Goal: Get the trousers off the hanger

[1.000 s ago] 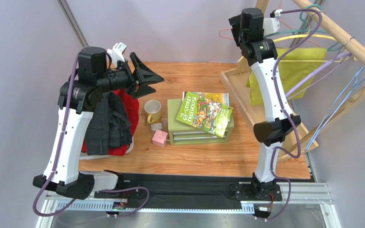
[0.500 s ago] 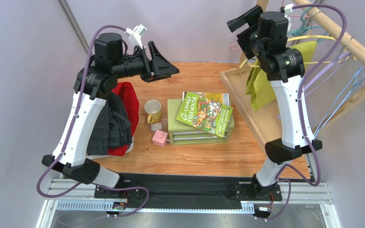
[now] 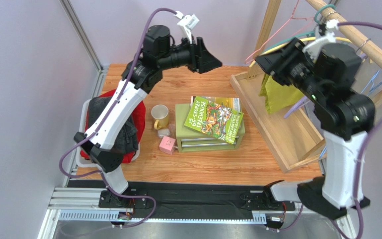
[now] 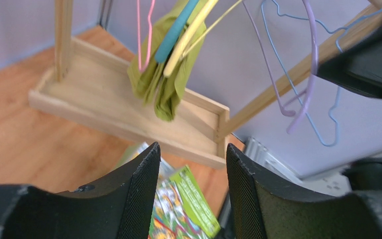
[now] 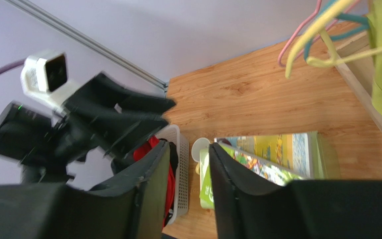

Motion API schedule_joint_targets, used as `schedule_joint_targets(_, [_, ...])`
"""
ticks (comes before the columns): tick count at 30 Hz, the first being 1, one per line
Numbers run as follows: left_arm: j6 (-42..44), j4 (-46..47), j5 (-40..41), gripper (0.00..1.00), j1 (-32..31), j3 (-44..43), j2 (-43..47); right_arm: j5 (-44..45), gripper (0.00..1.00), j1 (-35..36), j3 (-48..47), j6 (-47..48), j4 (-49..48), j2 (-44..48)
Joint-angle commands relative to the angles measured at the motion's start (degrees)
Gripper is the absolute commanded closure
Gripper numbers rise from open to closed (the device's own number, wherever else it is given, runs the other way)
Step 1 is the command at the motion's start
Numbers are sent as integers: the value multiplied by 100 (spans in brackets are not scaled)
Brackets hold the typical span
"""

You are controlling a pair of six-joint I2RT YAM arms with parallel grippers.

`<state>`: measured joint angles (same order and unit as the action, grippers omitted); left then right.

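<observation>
Wooden worktop (image 3: 213, 164) under a rack (image 3: 277, 119); yellow-green trousers (image 3: 277, 92) hang on a yellow hanger (image 4: 190, 35) there. Left end effector (image 4: 192, 189) and right end effector (image 5: 187, 186), both spread and empty, should close low on the cloth and pull gently.

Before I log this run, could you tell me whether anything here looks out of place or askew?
Nothing looks damaged or spilled. The book lies skewed on the green box, one corner overhanging. The yellow-green trousers hang bunched on a hanger, apart from both empty grippers.
</observation>
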<state>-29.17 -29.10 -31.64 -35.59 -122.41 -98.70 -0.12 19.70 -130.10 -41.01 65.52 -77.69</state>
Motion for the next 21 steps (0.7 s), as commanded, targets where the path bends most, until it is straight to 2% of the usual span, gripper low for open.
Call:
schedule_joint_targets(1, [1167, 1020, 657, 48, -325, -792, -632, -50, 70, -11, 590, 735, 347, 1017])
schedule_joint_targets(5, [1159, 1738, 799, 57, -387, -1399, -1405, 197, 89, -10, 1311, 718, 725, 1616])
schedule_joint_targets(6, [1098, 1880, 817, 61, -396, -1495, -1494, 223, 91, -10, 1556, 692, 804, 1756])
schedule_joint_targets(7, [958, 2004, 878, 70, -413, -1540, -1590, 223, 93, -19, 1628, 683, 927, 1783])
schedule_joint_targets(12, [579, 2374, 1089, 70, -518, -1925, -2065, 529, 90, -10, 1331, 621, 1024, 1486])
schedule_joint_targets(15, [439, 2400, 1265, 72, -580, -2050, -2303, 959, 85, -11, 663, 630, 1234, 1074])
schedule_joint_targets(16, [377, 2427, 1283, 83, -598, -2050, -2364, 1040, 84, -2, 401, 595, 1270, 985])
schedule_joint_targets(18, [124, 2409, 1239, 92, -633, -2120, -2523, 1197, 84, -2, 241, 507, 1271, 757])
schedule_joint_targets(20, [-1, 2409, 1195, 94, -711, -2068, -2558, 1347, 84, -10, 22, 367, 1271, 616])
schedule_joint_targets(21, [8, 2401, 1178, 90, -756, -1998, -2567, 1409, 84, -19, -58, 288, 1236, 432])
